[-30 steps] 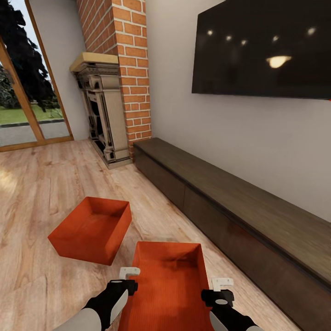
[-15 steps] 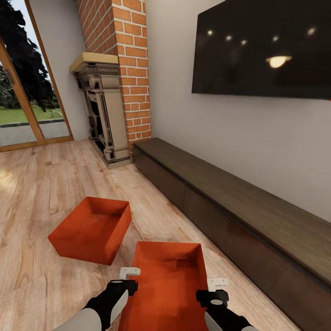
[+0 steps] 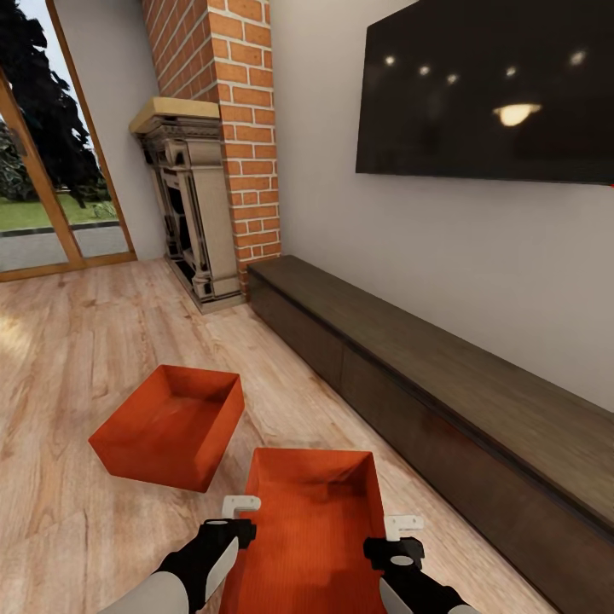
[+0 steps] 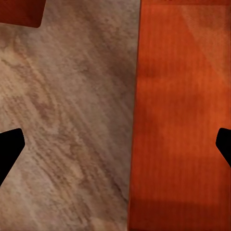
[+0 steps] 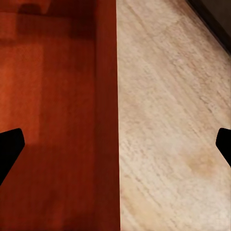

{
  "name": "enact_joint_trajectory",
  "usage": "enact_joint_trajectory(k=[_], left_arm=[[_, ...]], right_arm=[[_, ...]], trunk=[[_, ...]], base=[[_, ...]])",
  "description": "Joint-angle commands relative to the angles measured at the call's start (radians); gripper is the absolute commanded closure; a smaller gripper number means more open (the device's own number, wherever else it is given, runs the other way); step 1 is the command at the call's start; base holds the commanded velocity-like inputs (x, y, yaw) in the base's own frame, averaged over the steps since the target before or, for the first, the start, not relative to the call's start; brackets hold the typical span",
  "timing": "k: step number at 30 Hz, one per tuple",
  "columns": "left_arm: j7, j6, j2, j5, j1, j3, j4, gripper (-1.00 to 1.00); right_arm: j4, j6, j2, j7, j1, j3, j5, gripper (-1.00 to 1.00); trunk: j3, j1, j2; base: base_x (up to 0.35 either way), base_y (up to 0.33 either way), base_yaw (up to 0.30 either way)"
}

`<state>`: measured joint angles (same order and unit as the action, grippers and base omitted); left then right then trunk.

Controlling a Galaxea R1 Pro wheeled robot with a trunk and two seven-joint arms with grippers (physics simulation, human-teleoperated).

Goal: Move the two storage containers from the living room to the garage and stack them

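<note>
Both grippers, left (image 3: 241, 506) and right (image 3: 403, 522), hang wide open and hold nothing, each straddling a side wall of the near container (image 3: 311, 529). The step looks like the first pickup; next, both should descend and pinch those walls. The second container (image 3: 170, 424) lies just beyond, both empty on the living room's plank floor (image 3: 77, 358).
</note>
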<state>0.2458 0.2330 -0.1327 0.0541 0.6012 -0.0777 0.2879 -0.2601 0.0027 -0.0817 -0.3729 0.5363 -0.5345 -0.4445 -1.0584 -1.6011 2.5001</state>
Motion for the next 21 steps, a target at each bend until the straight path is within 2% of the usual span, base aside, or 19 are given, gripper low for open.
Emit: enact_joint_trajectory(k=[1,10,19,21], left_arm=[[0.006,0.006,0.000,0.006,0.000,-0.008,0.002,-1.00],[0.006,0.008,-0.001,0.006,0.000,-0.008,0.002,-1.00],[0.006,0.008,-0.001,0.006,0.000,-0.008,0.002,-1.00],[0.006,0.008,-0.001,0.006,0.000,-0.008,0.002,-1.00]], right_arm=[[-0.001,0.000,0.000,-0.006,0.001,-0.009,-0.009,-1.00],[-0.001,0.000,0.001,-0.006,0.001,-0.009,-0.008,-1.00],[-0.001,0.000,0.002,-0.006,0.001,-0.009,-0.008,-1.00],[-0.001,0.000,0.002,-0.006,0.001,-0.009,-0.009,-1.00]], trunk=[[-0.001,0.000,0.000],[-0.001,0.000,0.000],[-0.036,-0.004,0.002],[-0.036,-0.004,0.002]], base=[[0.000,0.000,0.000],[0.000,0.000,0.000],[0.000,0.000,0.000],[0.000,0.000,0.000]])
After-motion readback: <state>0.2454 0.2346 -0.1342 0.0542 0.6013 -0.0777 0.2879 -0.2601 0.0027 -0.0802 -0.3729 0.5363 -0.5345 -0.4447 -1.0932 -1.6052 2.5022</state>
